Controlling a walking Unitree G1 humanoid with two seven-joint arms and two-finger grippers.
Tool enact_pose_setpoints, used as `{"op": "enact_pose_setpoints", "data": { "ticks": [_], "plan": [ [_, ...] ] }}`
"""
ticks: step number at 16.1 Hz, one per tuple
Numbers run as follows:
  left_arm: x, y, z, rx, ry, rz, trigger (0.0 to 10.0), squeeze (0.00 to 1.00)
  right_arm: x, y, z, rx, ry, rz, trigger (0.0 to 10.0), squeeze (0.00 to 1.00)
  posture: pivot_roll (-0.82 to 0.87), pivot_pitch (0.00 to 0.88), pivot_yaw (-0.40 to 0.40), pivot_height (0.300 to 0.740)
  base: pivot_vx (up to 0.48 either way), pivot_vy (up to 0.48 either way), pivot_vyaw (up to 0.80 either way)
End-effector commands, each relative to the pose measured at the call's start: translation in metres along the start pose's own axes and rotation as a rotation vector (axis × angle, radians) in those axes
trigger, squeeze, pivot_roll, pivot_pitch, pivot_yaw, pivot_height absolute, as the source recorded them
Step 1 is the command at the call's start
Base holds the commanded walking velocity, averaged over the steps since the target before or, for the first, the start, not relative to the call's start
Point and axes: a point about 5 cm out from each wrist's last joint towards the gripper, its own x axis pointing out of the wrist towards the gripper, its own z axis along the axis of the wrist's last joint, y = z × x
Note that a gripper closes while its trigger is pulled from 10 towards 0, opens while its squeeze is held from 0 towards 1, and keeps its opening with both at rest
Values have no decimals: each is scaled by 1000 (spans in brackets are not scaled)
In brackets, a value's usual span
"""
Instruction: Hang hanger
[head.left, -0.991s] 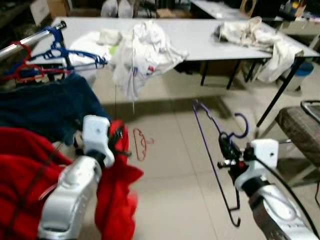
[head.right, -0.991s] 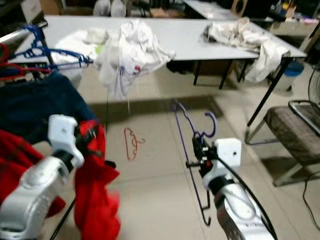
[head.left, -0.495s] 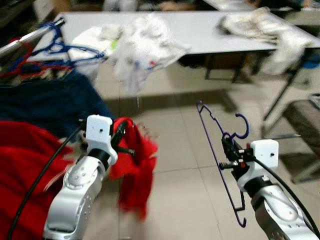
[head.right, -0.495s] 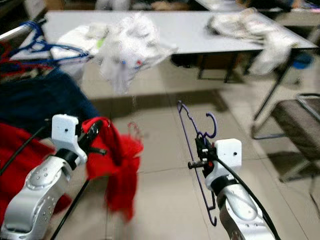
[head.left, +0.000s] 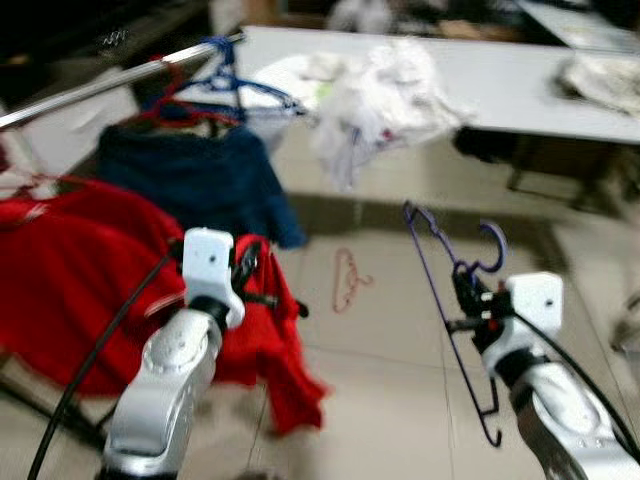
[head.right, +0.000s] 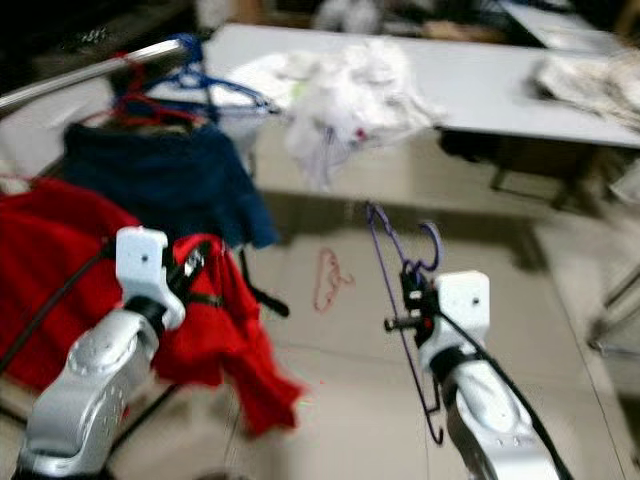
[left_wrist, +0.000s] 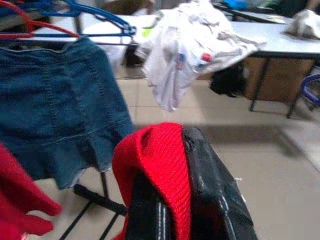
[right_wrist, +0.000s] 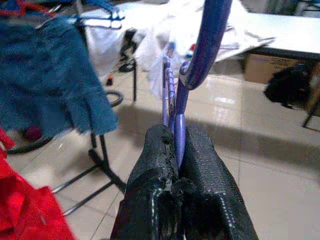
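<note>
My right gripper (head.left: 466, 303) is shut on a purple hanger (head.left: 442, 295) that stands upright over the floor; its neck runs between the black fingers (right_wrist: 197, 165). My left gripper (head.left: 252, 277) is shut on a red knitted garment (head.left: 75, 280), a fold of it (left_wrist: 165, 170) lying between the fingers. That garment hangs beside a clothes rack. The rack's metal rail (head.left: 95, 88) runs up to the back, carrying a blue hanger (head.left: 235, 80), a red hanger (head.right: 150, 105) and a denim skirt (head.left: 190, 175).
A red hanger (head.left: 345, 282) lies on the tiled floor ahead. A long white table (head.left: 520, 85) stands behind, with white clothes (head.left: 385, 95) hanging off its front edge. The rack's black legs (left_wrist: 97, 200) stand on the floor at my left.
The camera has swung left, bringing more of the rack into view. The left gripper has lifted the red garment's edge slightly. The right gripper keeps the purple hanger upright.
</note>
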Motion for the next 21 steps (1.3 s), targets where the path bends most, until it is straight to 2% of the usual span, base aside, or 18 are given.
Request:
{"op": "enact_pose_setpoints", "data": {
  "ticks": [1,5,10,11,12,13,14,15,18,21],
  "plan": [
    [0,4,-1,10,4,27,10000,0,3,-1,3,-10,-11,4,10000,0,-11,37,-5,740,0,-398,788],
    [3,8,0,-49,4,64,10000,0,7,-5,5,-21,4,19,10000,0,-12,40,-8,740,0,-95,198],
    [2,8,1,-29,7,44,10000,0,9,9,8,-73,-2,120,10000,0,-3,42,-18,740,0,0,0],
    [4,8,4,-13,7,25,10000,0,8,14,12,-73,-15,204,10000,0,2,43,-24,740,0,0,0],
    [5,9,5,-7,5,17,10000,0,7,16,13,-69,-20,233,10000,0,2,43,-24,740,0,0,0],
    [6,12,7,-1,7,20,10000,0,5,17,17,-26,-31,274,10000,0,5,43,-26,740,0,0,0],
    [11,19,11,38,13,21,10000,0,-1,19,25,49,-53,383,10000,0,6,43,-27,740,0,0,0],
    [13,22,14,50,13,22,10000,0,-3,18,27,53,-57,424,10000,0,6,43,-28,740,0,0,0],
    [23,36,23,118,26,8,10000,0,-17,14,31,-32,-13,625,10000,0,6,47,-35,740,0,0,0],
    [33,51,37,197,27,-13,10000,0,-23,-1,39,-81,20,704,10000,0,11,59,-48,740,0,0,0]
  ]
}}
